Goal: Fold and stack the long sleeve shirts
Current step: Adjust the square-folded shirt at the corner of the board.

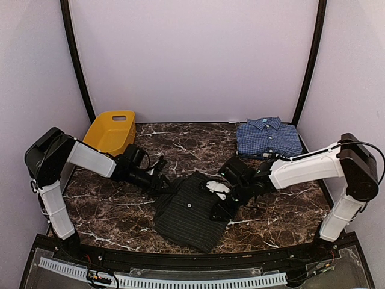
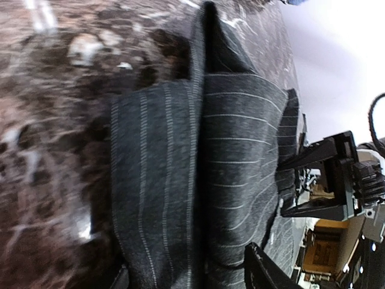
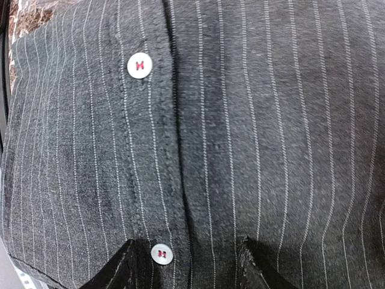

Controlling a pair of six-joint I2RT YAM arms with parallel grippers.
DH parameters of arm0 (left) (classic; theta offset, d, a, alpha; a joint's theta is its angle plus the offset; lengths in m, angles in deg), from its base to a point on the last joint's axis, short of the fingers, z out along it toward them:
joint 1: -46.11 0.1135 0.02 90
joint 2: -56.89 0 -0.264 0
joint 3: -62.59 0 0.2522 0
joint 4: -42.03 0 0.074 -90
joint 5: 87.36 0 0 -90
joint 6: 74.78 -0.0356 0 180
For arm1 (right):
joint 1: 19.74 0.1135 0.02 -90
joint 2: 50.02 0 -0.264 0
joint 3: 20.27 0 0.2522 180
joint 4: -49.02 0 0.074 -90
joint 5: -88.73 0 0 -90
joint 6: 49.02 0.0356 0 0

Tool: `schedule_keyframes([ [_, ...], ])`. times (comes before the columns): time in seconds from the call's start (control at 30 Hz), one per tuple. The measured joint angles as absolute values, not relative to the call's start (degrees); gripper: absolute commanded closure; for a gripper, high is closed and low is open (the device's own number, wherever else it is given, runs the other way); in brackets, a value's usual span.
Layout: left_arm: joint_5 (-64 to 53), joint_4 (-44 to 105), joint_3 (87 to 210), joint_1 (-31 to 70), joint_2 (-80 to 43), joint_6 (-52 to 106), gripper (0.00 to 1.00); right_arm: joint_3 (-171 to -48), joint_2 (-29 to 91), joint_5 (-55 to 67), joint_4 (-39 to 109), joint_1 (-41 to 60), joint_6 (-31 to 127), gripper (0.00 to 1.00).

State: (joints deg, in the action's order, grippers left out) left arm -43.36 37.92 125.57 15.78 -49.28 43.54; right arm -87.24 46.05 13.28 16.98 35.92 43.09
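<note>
At the far left of the surface (image 1: 120, 208) stands a yellow basket (image 1: 111, 129), which has no part in this work. The left arm (image 1: 90, 158) reaches to the right from there, and its jaws meet the far-left edge of the black shirt (image 1: 186, 217). In the left wrist view a raised fold of the striped cloth runs between them, and they stand open on either side of that fold.

The black shirt lies in the middle, partly folded. Its long axis goes from far to near, a little tilted. It sits just between the two arms, and both reach it equally well.

The right arm (image 1: 307, 167) comes in from the right, and its jaws are on the far-right part of the shirt, beside the button strip (image 3: 171, 150). They stand apart with flat cloth between the tips, so they are open and hold nothing.

I think the next move is to carry the left edge to the right, across the long axis.

The blue shirt (image 1: 267, 137) lies folded at the far right, well apart, and nearer to the right arm for stacking.
</note>
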Motion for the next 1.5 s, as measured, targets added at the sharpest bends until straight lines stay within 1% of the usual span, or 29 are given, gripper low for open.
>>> schedule_keyframes([
  [0.13,-40.9,35.0,125.5,16.7,-48.1,43.9,0.45,-87.0,44.5,12.3,15.9,35.7,43.6,0.46],
  [0.2,-40.3,33.9,125.9,17.0,-48.1,43.9,0.43,-87.0,44.2,12.0,15.4,35.6,43.7,0.46],
  [0.23,-40.3,33.5,126.1,17.0,-48.1,43.9,0.41,-87.0,44.1,11.9,15.3,35.5,43.8,0.46],
  [0.3,-40.5,32.3,126.9,17.0,-48.1,43.8,0.38,-87.0,44.1,11.7,14.9,35.5,43.9,0.46],
  [0.43,-42.7,30.7,128.1,17.1,-48.9,43.4,0.38,-87.0,44.1,11.5,14.6,35.5,44.1,0.46],
  [0.6,-47.2,30.3,129.3,17.6,-51.3,43.3,0.47,-87.3,44.2,11.5,14.4,35.3,44.0,0.46],
  [0.67,-49.2,30.4,129.5,17.6,-52.4,43.4,0.49,-87.5,44.2,11.5,14.3,35.3,44.0,0.46],
  [0.8,-52.7,31.5,129.5,17.6,-54.2,44.0,0.5,-87.7,44.3,11.1,14.1,35.3,43.7,0.46],
  [0.97,-54.0,31.3,129.5,17.4,-54.8,44.1,0.52,-88.2,44.4,10.5,13.6,35.3,43.4,0.46],
  [1.07,-52.8,30.5,129.6,17.4,-54.4,44.0,0.59,-88.2,44.4,10.2,13.3,35.3,43.4,0.46],
  [1.17,-50.9,29.3,129.5,17.6,-53.7,44.0,0.71,-88.2,44.4,9.8,12.9,35.1,43.4,0.46],
  [1.27,-50.0,29.0,128.9,17.9,-53.7,44.4,0.78,-88.2,44.4,9.4,12.8,34.9,43.4,0.46],
  [1.3,-49.7,29.2,128.6,18.0,-53.6,44.5,0.83,-88.2,44.4,9.3,12.8,34.8,43.4,0.46],
  [1.33,-49.6,29.4,128.2,18.0,-53.5,44.7,0.85,-88.2,44.4,9.2,12.8,34.8,43.4,0.46],
  [1.37,-49.2,29.6,127.7,18.1,-53.2,44.8,0.9,-88.2,44.4,9.2,12.8,34.8,43.4,0.46],
  [1.5,-48.6,30.1,126.2,18.3,-52.6,45.8,0.98,-88.2,44.4,9.1,12.8,34.8,43.4,0.46],
])
